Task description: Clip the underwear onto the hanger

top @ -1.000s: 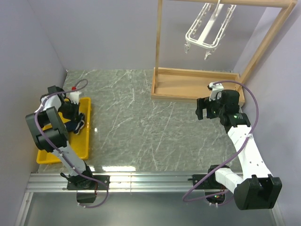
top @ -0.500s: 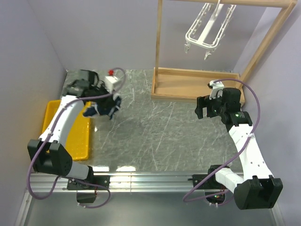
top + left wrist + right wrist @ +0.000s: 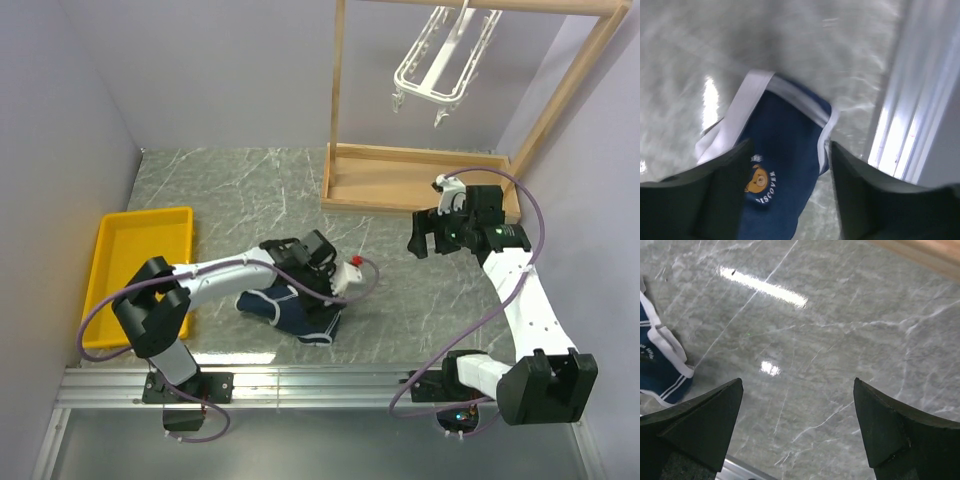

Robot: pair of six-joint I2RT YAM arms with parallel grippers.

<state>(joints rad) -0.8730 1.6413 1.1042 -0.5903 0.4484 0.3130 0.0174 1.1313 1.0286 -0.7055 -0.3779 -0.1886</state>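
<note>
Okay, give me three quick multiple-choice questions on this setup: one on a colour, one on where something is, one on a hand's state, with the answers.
1. The tray is: A red; B green; C yellow.
2. The underwear lies: A in the tray; B on the marble table under the left hand; C clipped to the hanger.
3. The right hand is: A open and empty; B shut on the underwear; C shut on the hanger.

Answers:
1 C: the tray is plainly yellow.
2 B: the underwear sits on the marble table, and the hanger hangs bare on the wooden rack.
3 A: it gapes wide with only marble showing in the gap.
</note>
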